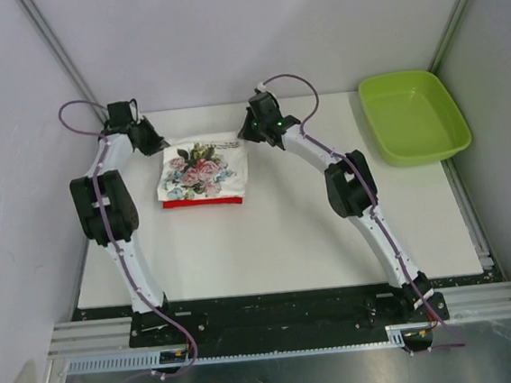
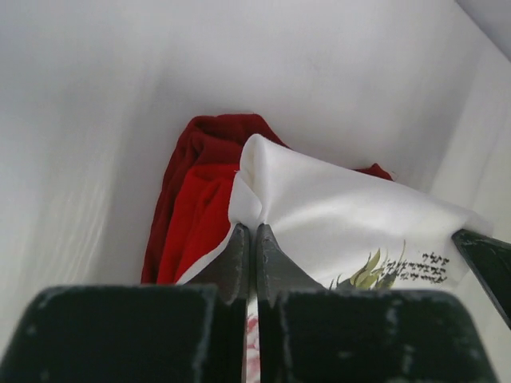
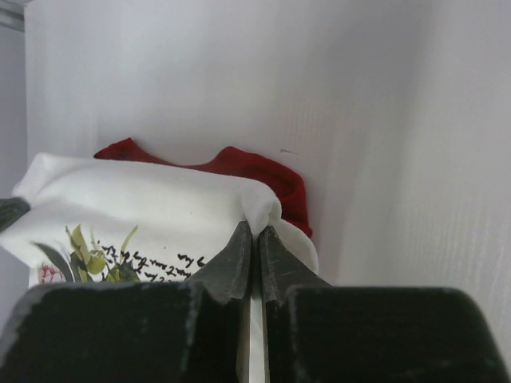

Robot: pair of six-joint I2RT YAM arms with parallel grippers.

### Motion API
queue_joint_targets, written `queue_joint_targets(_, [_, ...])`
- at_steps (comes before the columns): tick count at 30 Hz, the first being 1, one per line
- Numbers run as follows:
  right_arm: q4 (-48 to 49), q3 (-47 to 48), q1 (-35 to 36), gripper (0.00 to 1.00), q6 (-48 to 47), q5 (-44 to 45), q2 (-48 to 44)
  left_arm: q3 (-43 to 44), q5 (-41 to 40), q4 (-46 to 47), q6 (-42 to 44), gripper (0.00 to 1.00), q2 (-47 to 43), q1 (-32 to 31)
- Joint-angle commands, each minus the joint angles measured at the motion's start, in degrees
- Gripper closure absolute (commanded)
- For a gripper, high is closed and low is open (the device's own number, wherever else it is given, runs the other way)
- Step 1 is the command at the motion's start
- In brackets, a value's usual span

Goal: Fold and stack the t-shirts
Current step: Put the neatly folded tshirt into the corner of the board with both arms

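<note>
Top external: arms bowed outward, wrists dipped to the far corners of white t-shirt (image 1: 204, 171), lying at 11 o'clock on table (image 1: 288, 243). Left fingers (image 2: 233, 259) pinched shut on its 10 o'clock corner. Right fingers (image 3: 239, 255) pinched shut on its 2 o'clock corner. Red t-shirt (image 1: 202, 201) underneath, mostly covered: only near strip and bunched far edge visible. Print cut off in wrist views.

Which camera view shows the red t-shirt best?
The left wrist view: the red t-shirt shows broadly beyond the white t-shirt. The right wrist view shows only its edge behind the white one; the top view, only a thin strip.
</note>
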Motion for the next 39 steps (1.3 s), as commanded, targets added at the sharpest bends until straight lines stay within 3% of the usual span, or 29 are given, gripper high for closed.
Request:
queue_joint_targets(1, [1.34, 4.17, 0.96, 1.0, -0.17, 0.28, 0.1, -3.55, -6.5, 1.36, 0.29, 1.0, -9.84, 1.78])
queue_joint_targets(6, [1.59, 6.2, 1.47, 0.97, -0.07, 0.09, 2.04, -6.29, -9.5, 1.83, 0.62, 1.0, -10.74, 2.72])
queue_joint_targets(10, [0.12, 8.13, 1.12, 0.82, -0.17, -0.63, 3.97, -6.04, -9.59, 1.83, 0.47, 0.99, -7.29, 2.84])
queue_joint_targets(15, [-0.61, 5.19, 0.41, 0.5, -1.75, -0.12, 1.72, -4.08, -8.84, 2.34, 0.72, 0.59, -4.88, 2.84])
queue_joint_targets(18, [-1.96, 3.77, -0.27, 0.41, -2.46, 0.66, -0.53, -2.77, -8.6, 2.43, 1.18, 0.38, -6.7, 2.8])
queue_joint_targets(21, [-2.61, 0.76, -0.95, 0.36, -3.12, 1.66, -4.38, -2.43, -9.1, 2.51, 2.3, 0.27, -10.93, 2.04])
queue_joint_targets(28, [-4.92, -11.04, -4.09, 0.31, -2.59, 5.64, -17.39, -9.5, -8.45, 2.39, 5.28, 0.26, -22.58, -7.06])
queue_joint_targets(35, [-2.98, -34.67, -8.8, 0.31, 0.19, 4.68, -33.43, -21.46, -6.89, 2.64, 3.06, 0.36, -28.56, -21.48])
queue_joint_targets(39, [-2.45, -44.52, -11.29, 0.31, 0.37, 3.36, -40.79, -26.51, -13.08, 2.75, 0.13, 0.37, -30.16, -30.47])
